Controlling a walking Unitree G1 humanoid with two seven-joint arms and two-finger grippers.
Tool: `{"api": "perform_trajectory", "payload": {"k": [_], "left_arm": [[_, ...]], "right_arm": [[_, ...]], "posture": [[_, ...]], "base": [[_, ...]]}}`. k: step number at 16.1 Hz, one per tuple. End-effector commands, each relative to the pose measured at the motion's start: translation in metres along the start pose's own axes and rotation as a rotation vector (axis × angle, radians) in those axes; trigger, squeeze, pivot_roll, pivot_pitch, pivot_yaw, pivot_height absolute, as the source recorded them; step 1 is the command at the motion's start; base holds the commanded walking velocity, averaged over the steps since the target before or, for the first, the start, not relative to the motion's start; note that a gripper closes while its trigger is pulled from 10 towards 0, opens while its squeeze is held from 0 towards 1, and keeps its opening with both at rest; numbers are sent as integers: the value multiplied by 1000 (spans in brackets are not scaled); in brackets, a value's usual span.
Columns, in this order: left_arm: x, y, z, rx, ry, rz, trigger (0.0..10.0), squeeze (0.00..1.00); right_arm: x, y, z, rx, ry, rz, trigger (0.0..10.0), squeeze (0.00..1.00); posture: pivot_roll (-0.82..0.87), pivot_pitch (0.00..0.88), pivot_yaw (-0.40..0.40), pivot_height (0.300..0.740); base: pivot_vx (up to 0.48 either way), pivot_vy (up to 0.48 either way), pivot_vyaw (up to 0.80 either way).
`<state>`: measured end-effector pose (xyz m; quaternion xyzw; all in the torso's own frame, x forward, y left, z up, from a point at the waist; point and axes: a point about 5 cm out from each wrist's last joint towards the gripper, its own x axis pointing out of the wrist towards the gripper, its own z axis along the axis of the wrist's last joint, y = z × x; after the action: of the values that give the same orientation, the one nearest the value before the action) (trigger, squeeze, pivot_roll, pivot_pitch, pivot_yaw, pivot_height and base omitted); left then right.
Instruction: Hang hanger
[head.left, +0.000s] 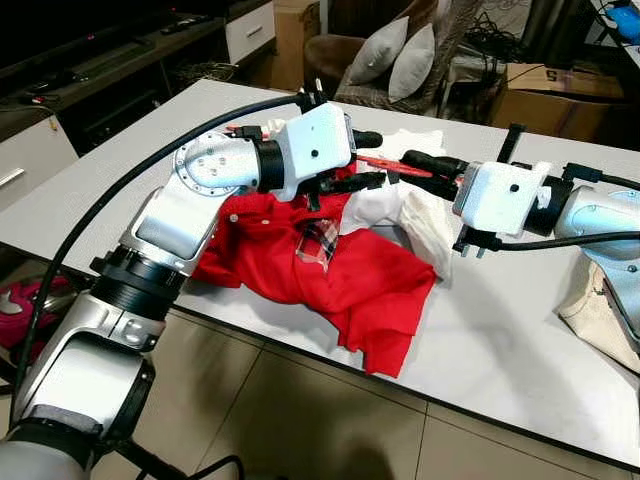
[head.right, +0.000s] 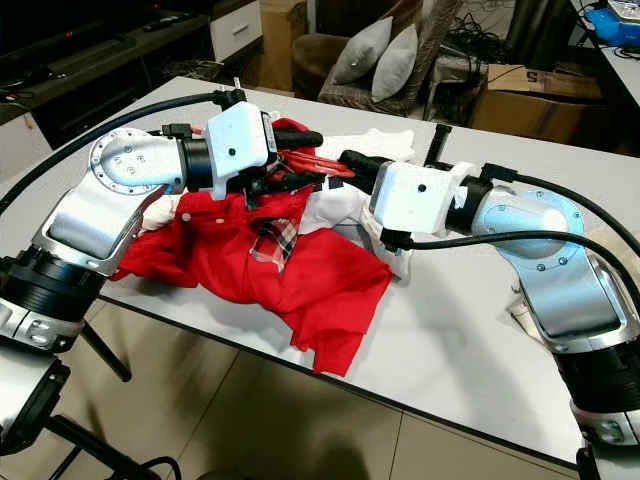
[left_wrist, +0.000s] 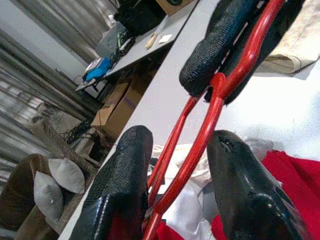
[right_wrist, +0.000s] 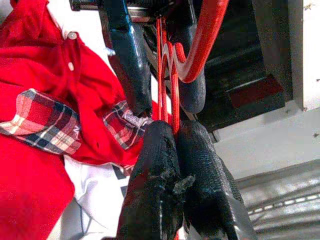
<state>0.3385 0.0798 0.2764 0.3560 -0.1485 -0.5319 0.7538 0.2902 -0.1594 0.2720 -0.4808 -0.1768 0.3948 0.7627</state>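
Note:
A red wire hanger (head.left: 385, 163) is held in the air over a red polo shirt (head.left: 340, 270) with a plaid collar lining, which lies crumpled on the white table (head.left: 500, 330). My right gripper (right_wrist: 175, 150) is shut on the hanger's thin wire (right_wrist: 174, 110), coming in from the right (head.left: 408, 168). My left gripper (head.left: 372, 160) is open. Its two fingers (left_wrist: 120, 190) stand apart on either side of the hanger (left_wrist: 195, 155), just short of the right gripper's fingertips (left_wrist: 215, 50). The hanger's far part is hidden behind the left wrist.
A white garment (head.left: 420, 215) lies bunched beside the shirt under the grippers. A beige bag (head.left: 600, 310) sits at the table's right edge. Behind the table are a chair with grey pillows (head.left: 390, 50) and cardboard boxes (head.left: 545, 95). Tiled floor lies in front.

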Motion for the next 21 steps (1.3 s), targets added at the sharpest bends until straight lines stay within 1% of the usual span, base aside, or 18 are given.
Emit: {"api": "perform_trajectory", "payload": {"k": [1, 4, 9, 11, 13, 14, 15, 16, 17, 19, 21], "left_arm": [[-4, 7, 6, 22, -15, 6, 0, 0], [-5, 7, 6, 13, -27, -10, 0, 0], [-10, 1, 4, -10, -37, -75, 0, 0], [-12, 0, 4, -19, -39, -98, 0, 0], [-14, -3, 5, -35, -41, -135, 0, 0], [-16, -6, 6, -70, -58, -167, 0, 0], [-17, -8, 7, -99, -71, -189, 0, 0], [-21, -11, 10, -155, -91, -237, 0, 0], [-23, -12, 9, -169, -89, -255, 0, 0], [-24, -11, 8, -160, -81, -260, 0, 0], [-26, -13, 13, -135, -84, -304, 0, 0]], "right_arm": [[0, -6, 3, -32, -7, 9, 10000, 0], [0, -6, 2, -32, -18, 11, 10000, 0], [0, -6, 2, -14, -49, 23, 10000, 0], [-1, -6, 4, 16, -73, 25, 10000, 0], [-2, -6, 6, 79, -106, 36, 10000, 8], [-3, -6, 7, 131, -130, 44, 10000, 780], [-4, -6, 8, 167, -147, 52, 10000, 1000], [-7, -5, 9, 282, -190, 83, 10000, 1000], [-10, -4, 9, 372, -216, 120, 10000, 1000], [-14, -2, 7, 427, -224, 156, 10000, 1000], [-23, -4, 1, 469, -191, 231, 10000, 1000]], "posture": [[66, 0, 34, 740], [64, 0, 34, 740], [64, 0, 35, 740], [63, 0, 33, 740], [64, 0, 30, 740], [64, 0, 30, 740], [64, 0, 28, 740], [64, 0, 25, 740], [64, 0, 25, 740], [64, 0, 24, 740], [62, 0, 27, 740]], "base": [[0, 0, 0], [0, 0, 0], [0, 0, 0], [0, 0, 0], [0, 0, 0], [0, 0, 0], [0, 0, 0], [0, 0, 0], [0, 0, 0], [0, 0, 0], [0, 0, 0]]}}
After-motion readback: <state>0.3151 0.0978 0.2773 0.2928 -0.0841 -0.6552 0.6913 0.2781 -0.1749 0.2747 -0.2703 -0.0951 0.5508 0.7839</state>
